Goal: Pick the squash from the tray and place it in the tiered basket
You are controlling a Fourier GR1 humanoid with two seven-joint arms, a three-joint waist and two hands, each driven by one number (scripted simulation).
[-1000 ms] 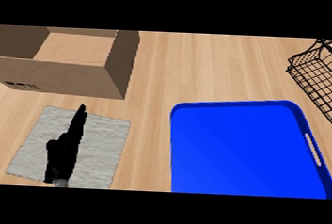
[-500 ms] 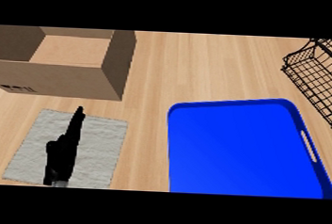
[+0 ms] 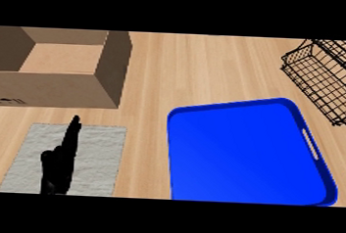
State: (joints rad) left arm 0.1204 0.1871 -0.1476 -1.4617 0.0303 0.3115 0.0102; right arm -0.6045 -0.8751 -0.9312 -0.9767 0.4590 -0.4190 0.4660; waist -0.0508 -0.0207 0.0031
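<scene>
Left hand (image 3: 56, 165): fingers straight, over grey fuzzy mat (image 3: 98, 154) | one glossy blue tray (image 3: 239, 155) (rounded corners) | one wire basket (image 3: 322, 81) | one cardboard box (image 3: 54, 86)

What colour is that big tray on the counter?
The tray is bright blue all over; it shows best in the head view.

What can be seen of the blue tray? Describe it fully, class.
The tray is a bright blue, glossy rectangle, plastic by its look, with rounded corners and a raised rim. A slim handle slot is cut in its right rim. It lies flat on the wooden counter, slightly turned, right of centre, apart from the basket. Its near edge is cut off by the view. Nothing shows on it.
</scene>
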